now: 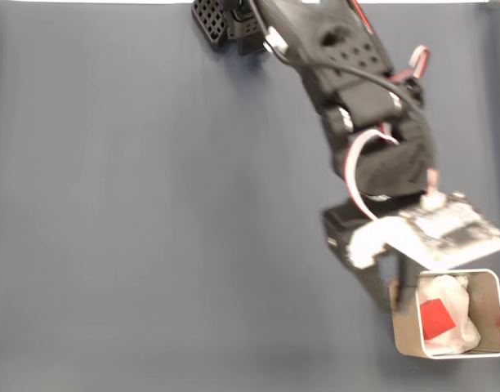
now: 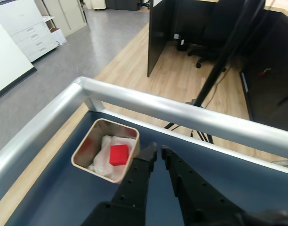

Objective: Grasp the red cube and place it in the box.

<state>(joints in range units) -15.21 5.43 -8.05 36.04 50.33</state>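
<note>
The red cube [image 1: 435, 318] lies inside the box [image 1: 405, 349] on white crumpled padding [image 1: 458, 298], at the lower right of the fixed view. In the wrist view the red cube [image 2: 119, 154] rests on the padding in the tan box [image 2: 84, 147], just left of my fingertips. My gripper [image 2: 158, 149] is shut with nothing between its black fingers, and it sits beside the box's right wall, apart from the cube. In the fixed view the gripper [image 1: 392, 300] hangs at the box's left rim, partly hidden under the wrist camera board [image 1: 446, 233].
The box stands on a dark blue-grey table mat [image 1: 152, 212] near its corner. A silver metal rail [image 2: 181, 113] borders the table just beyond the box. The arm's base [image 1: 234, 20] is at the top edge of the fixed view.
</note>
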